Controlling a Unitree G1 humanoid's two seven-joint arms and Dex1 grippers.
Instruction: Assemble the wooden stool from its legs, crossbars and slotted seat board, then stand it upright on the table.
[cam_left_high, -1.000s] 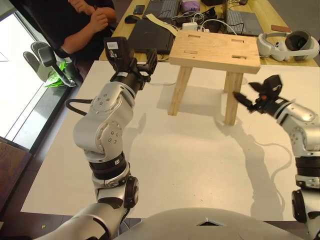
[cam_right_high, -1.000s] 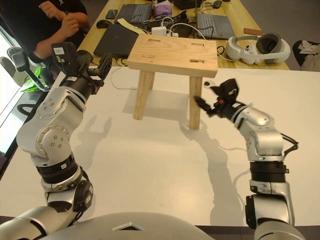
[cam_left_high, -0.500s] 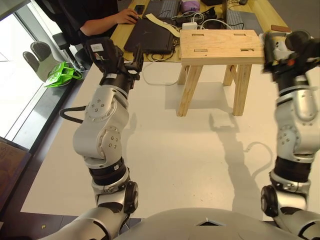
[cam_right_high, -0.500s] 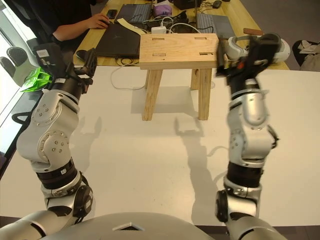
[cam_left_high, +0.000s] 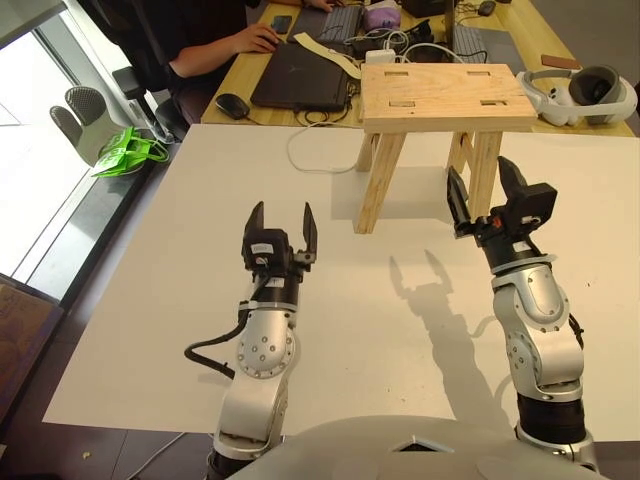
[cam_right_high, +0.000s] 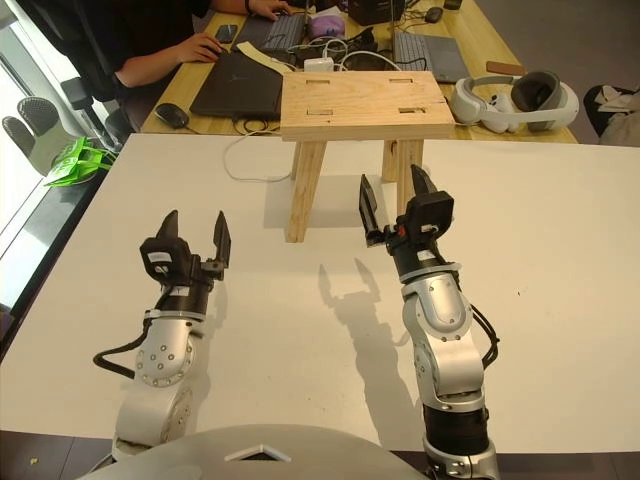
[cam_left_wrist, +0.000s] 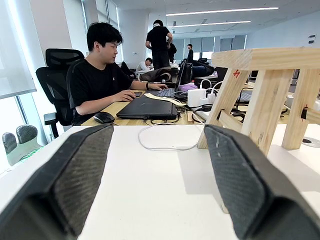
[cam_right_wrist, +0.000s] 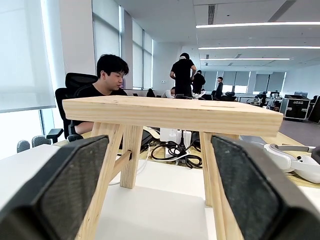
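**Clerk:** First item, left of the stool?

**Inspector:** The left gripper hangs low over the table, on the near side of the stool and well apart from it. Its jaws are spread wide and hold nothing.

**Clerk:** And the stool itself?

**Inspector:** It stands upright with its legs on the table and the slotted seat board on top. A crossbar shows between the legs in the left wrist view. In the inspector's judgement, assembly and standing-up are both done, and only withdrawal remains.

**Clerk:** To the right?

**Inspector:** The right gripper is close in front of the stool's near right leg, and no contact can be made out. Its jaws are wide apart and empty.

**Clerk:** Clearances?

**Inspector:** The stool sits near the table's far edge. A white cable lies just left of the stool's legs, and a laptop and a headset lie beyond the stool. The open room is on the stool's near side, so the right arm should draw back that way. A forward nudge could push the stool towards the far edge.
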